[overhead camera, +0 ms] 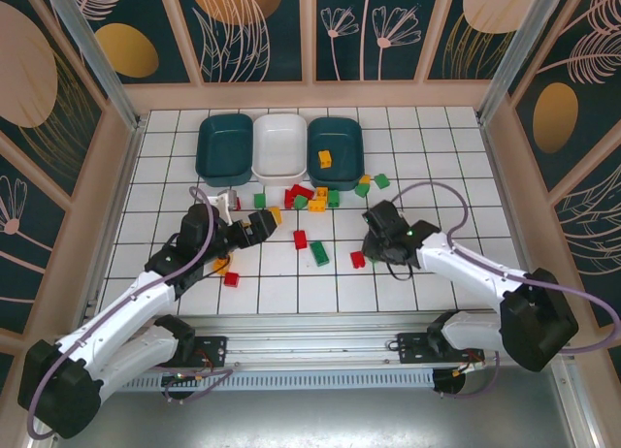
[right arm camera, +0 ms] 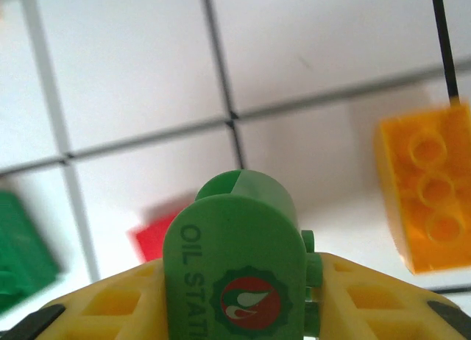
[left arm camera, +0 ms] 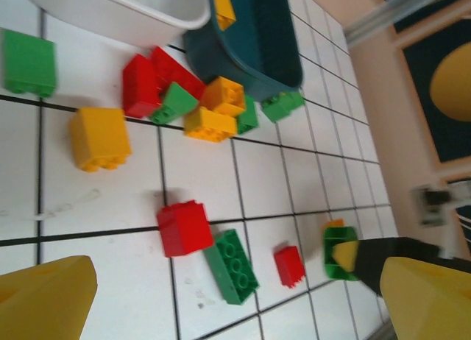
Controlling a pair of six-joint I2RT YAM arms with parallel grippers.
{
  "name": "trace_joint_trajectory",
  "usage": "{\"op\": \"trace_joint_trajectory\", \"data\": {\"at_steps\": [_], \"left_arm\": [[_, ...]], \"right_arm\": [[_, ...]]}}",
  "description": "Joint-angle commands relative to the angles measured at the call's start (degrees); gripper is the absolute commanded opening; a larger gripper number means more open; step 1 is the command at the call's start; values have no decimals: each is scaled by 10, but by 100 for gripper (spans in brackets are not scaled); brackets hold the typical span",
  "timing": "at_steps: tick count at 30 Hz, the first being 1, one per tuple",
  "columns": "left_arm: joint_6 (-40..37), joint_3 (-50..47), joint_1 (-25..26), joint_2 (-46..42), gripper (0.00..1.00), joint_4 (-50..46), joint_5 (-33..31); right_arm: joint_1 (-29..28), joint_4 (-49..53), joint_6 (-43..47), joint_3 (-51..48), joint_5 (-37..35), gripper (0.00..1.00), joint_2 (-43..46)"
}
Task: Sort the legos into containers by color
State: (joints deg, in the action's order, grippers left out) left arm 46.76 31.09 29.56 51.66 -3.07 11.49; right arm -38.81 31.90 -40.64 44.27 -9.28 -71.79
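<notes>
Green brick (right arm camera: 239, 266) gripped in right end effector (right arm camera: 237, 307), rounded end pointed outward from it, long axis set the same way, left end effector (left arm camera: 235, 303) spread open.

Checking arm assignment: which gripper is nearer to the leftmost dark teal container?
Left. The left gripper, open, is in front of the leftmost dark teal container; the right gripper, shut on a green lego, is far to its right, past the brick pile.

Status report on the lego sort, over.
Left gripper open, empty, above loose legos. Right gripper shut on a green lego. Brick cluster crowds the tubs' near side.
</notes>
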Motion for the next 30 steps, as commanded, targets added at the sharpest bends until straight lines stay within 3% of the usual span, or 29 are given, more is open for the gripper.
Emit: {"op": "trace_joint_trajectory", "data": {"at_steps": [1, 5, 9, 15, 22, 30], "left_arm": [[-3, 28, -18, -9, 98, -46, -69], [-1, 12, -101, -4, 99, -47, -29], [36, -55, -183, 14, 98, 50, 114], [-40, -29, -183, -9, 98, -28, 104], [-34, -51, -183, -38, 98, -44, 107], [-41, -36, -183, -30, 98, -54, 116]], "right_arm": [[-15, -30, 39, 86, -33, 28, -48], [-38, -94, 89, 210, -33, 28, -155], [-48, -158, 150, 335, -16, 27, -281], [-42, -178, 183, 521, -8, 27, -446], [-30, -106, 193, 710, 6, 29, -592], [-10, -28, 193, 877, 34, 34, -700]]}}
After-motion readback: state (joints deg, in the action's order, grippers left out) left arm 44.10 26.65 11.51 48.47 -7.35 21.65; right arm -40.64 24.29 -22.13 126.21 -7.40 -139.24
